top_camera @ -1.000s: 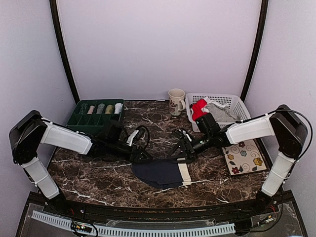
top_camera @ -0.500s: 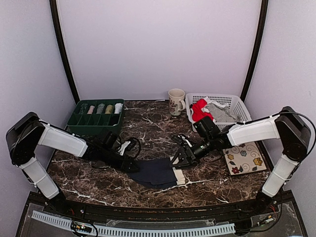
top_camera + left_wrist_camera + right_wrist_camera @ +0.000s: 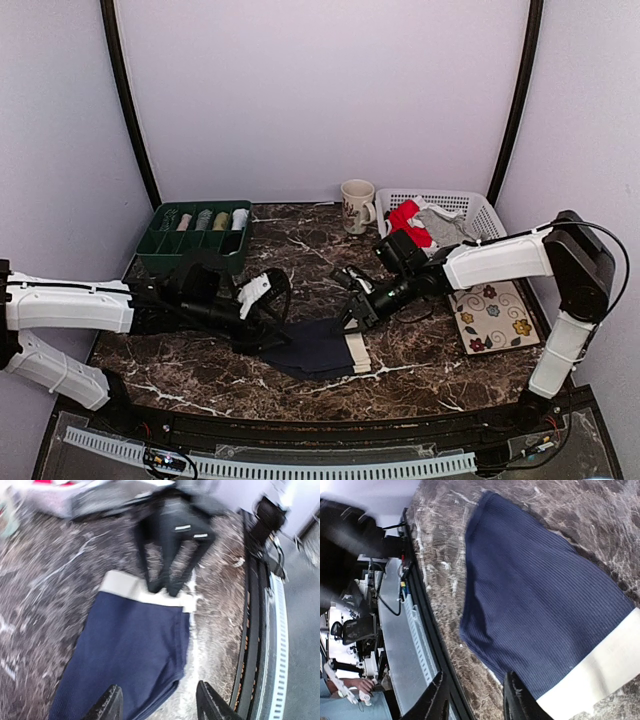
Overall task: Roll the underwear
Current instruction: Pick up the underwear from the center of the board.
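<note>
The dark navy underwear (image 3: 318, 350) lies flat near the table's front, its white waistband (image 3: 359, 352) on the right. My left gripper (image 3: 272, 324) is open at its left edge. In the left wrist view my left gripper (image 3: 159, 706) hovers over the navy cloth (image 3: 130, 650), holding nothing. My right gripper (image 3: 350, 316) is at the waistband end. In the right wrist view it (image 3: 476, 700) is open over the navy cloth (image 3: 540, 610) beside the white band (image 3: 600, 672). Red underwear (image 3: 403, 216) and grey underwear (image 3: 440, 228) lie in the white basket (image 3: 478, 206).
A green divided tray (image 3: 160, 245) with rolled items stands at the back left. A mug (image 3: 355, 205) stands left of the basket. A floral mat (image 3: 493, 318) lies at the right. The table's front rail (image 3: 415, 645) is close to the cloth.
The navy garment is about as wide as a second ago. My left arm has lifted its gripper and stretched out. My right gripper has shifted slightly left.
</note>
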